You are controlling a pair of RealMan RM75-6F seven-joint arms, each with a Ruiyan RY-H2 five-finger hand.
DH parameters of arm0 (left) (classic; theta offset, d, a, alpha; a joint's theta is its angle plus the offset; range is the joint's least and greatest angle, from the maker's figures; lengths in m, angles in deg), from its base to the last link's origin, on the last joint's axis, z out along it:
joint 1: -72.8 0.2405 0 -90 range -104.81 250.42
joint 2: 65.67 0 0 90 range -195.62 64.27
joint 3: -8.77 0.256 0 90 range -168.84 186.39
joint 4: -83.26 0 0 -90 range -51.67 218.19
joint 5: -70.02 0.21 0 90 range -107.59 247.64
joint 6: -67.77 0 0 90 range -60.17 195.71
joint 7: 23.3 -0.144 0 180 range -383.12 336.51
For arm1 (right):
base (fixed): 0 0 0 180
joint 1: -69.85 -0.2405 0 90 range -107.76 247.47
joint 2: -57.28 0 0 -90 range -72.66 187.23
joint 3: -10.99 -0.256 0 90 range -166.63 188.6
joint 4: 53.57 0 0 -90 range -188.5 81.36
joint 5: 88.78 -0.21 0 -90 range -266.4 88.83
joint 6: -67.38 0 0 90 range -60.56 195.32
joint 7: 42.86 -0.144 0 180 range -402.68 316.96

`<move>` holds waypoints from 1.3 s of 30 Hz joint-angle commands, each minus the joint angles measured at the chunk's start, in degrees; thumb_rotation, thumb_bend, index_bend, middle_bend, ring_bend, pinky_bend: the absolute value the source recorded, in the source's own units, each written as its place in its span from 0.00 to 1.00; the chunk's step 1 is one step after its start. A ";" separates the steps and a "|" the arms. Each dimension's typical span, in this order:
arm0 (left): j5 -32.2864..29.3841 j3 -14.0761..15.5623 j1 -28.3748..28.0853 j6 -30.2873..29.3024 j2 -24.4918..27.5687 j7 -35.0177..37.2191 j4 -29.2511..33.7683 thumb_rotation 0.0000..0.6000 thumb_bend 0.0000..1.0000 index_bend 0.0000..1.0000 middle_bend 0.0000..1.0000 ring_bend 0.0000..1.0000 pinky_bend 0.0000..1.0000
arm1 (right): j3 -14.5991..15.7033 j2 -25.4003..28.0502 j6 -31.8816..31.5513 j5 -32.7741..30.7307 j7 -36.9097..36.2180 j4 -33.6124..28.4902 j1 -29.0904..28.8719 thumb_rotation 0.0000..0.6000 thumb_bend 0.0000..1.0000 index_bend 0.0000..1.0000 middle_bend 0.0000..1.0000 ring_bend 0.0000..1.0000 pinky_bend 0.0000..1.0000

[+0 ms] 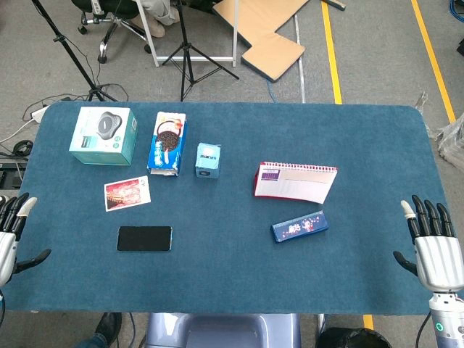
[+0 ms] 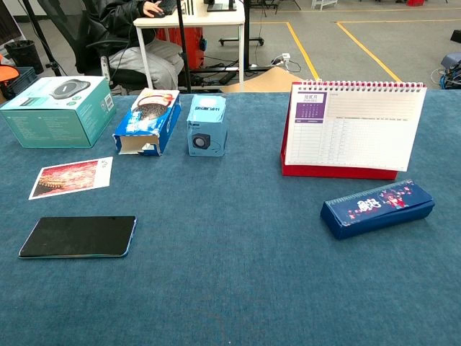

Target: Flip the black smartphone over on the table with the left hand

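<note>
— Where is our left hand (image 1: 11, 235)?

— At nine o'clock, empty, fingers spread. The black smartphone (image 1: 145, 238) lies flat on the bench (image 1: 232, 283) near seven o'clock.

— How will it handle?

— We think thin, stiff, slippery. We should pinch its long edges.

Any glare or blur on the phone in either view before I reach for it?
Head view: the black smartphone is sharp, evenly lit, no glare. Chest view: its dark face shows only a faint sheen, edges crisp; the background behind the table is slightly soft.
</note>
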 commanded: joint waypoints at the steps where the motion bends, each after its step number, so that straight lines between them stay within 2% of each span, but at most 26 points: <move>1: 0.36 0.09 -0.06 -0.10 -0.02 0.23 -0.22 1.00 0.00 0.00 0.00 0.00 0.00 | 0.01 0.09 0.00 0.11 -0.21 -0.09 -0.02 1.00 0.00 0.02 0.00 0.00 0.00; 6: 0.65 0.23 -0.58 0.75 -0.90 0.62 -1.18 1.00 0.00 0.00 0.00 0.00 0.00 | 0.25 0.42 0.39 0.04 -1.14 -0.30 0.05 1.00 0.00 0.03 0.00 0.00 0.00; 10: 0.69 0.97 -2.19 4.49 -2.27 -0.35 -1.16 1.00 0.00 0.00 0.00 0.00 0.00 | 0.06 0.75 0.44 0.24 -2.07 -1.11 -0.15 1.00 0.00 0.03 0.00 0.00 0.00; 11: 0.75 1.17 -2.97 6.04 -2.71 -1.07 -0.73 1.00 0.02 0.00 0.00 0.00 0.00 | 0.06 0.80 0.53 0.36 -2.19 -1.12 -0.25 1.00 0.00 0.03 0.00 0.00 0.00; 15: 0.37 1.05 -5.41 10.24 -5.07 -4.91 0.85 1.00 0.24 0.00 0.00 0.00 0.00 | 0.17 0.85 1.19 0.14 -2.70 -0.97 -0.43 1.00 0.00 0.04 0.00 0.00 0.00; 16: 0.12 0.96 -5.87 11.04 -5.72 -6.06 1.11 1.00 0.25 0.00 0.00 0.00 0.00 | 0.19 0.87 1.35 0.05 -2.93 -0.96 -0.46 1.00 0.00 0.05 0.00 0.00 0.00; 23: -3.88 0.10 -10.05 18.94 -12.33 -16.20 3.67 1.00 0.25 0.00 0.00 0.00 0.00 | 0.06 1.36 2.23 -0.45 -5.57 -0.36 -0.78 1.00 0.00 0.05 0.00 0.00 0.00; 29: -6.99 -0.08 -12.12 22.83 -17.42 -21.53 2.47 1.00 0.25 0.00 0.00 0.00 0.00 | 0.13 1.46 3.24 -1.22 -6.96 0.40 -0.96 1.00 0.00 0.05 0.00 0.00 0.00; 39: -11.05 -1.25 -14.47 25.88 -22.56 -23.72 -1.44 1.00 0.25 0.00 0.00 0.00 0.00 | 0.27 1.21 3.81 -1.37 -7.60 0.94 -1.20 1.00 0.00 0.05 0.00 0.00 0.00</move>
